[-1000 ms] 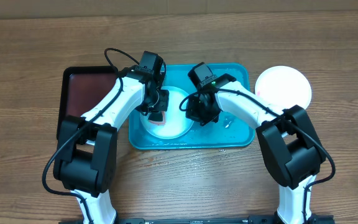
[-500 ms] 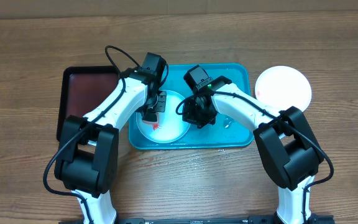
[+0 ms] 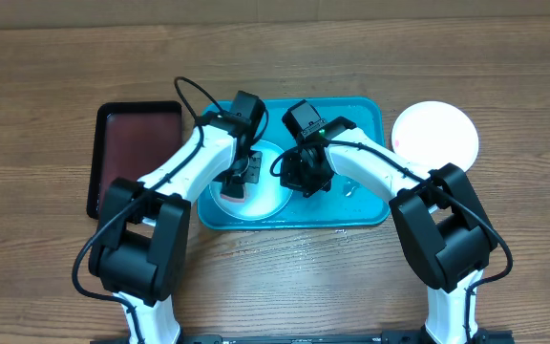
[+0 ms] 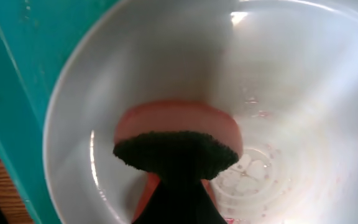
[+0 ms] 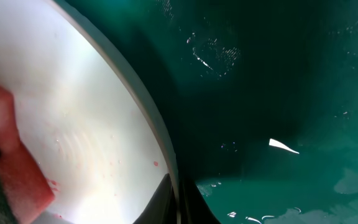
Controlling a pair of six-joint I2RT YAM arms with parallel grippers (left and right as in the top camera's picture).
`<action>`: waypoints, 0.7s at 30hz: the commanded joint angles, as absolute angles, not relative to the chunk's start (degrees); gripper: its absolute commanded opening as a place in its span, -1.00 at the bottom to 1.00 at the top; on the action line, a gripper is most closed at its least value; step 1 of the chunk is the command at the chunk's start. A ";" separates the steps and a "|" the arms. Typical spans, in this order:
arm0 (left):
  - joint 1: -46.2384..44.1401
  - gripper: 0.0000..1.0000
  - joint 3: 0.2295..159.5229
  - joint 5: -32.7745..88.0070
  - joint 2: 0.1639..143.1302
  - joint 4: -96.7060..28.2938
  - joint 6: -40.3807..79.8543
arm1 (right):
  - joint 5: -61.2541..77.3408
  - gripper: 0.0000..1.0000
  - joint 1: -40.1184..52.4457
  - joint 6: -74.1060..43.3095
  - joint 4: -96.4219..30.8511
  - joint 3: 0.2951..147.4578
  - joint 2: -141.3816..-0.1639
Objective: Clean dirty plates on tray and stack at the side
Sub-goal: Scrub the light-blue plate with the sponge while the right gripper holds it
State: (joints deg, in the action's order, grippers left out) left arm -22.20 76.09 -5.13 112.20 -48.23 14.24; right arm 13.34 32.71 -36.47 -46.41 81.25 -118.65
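- From overhead I see the pale plate (image 3: 267, 199) lying in the left half of the turquoise tray (image 3: 366, 115), with both arms reaching onto it.
- The left end effector (image 3: 238, 176) sits over the plate. Its wrist camera shows what it is clenched on: a pink sponge (image 4: 176, 137) with a dark scouring face, pressed into the plate's bowl.
- The right end effector (image 3: 305, 180) is at the plate's right edge. Its wrist camera shows the fingers (image 5: 194, 210) pinched on the rim, which the arm hides from overhead.
- The right wrist camera also shows me red specks on the plate and water drops on the tray floor.
- Only overhead shows a white plate (image 3: 435, 134) on the surface (image 3: 504, 57) right of the tray, and a black tray (image 3: 139, 153) left of it.
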 commanded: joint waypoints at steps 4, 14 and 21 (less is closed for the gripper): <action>-22.63 -0.92 75.50 2.00 112.20 -47.22 12.01 | 12.56 -0.92 33.36 -36.16 -46.78 79.33 -119.77; -22.48 -0.91 75.50 0.91 112.20 -38.89 11.70 | 12.53 -0.93 33.36 -36.16 -46.81 79.33 -119.77; -22.48 -0.92 75.48 -11.33 112.20 -39.62 14.24 | 12.56 -0.93 33.36 -35.97 -46.78 79.33 -119.77</action>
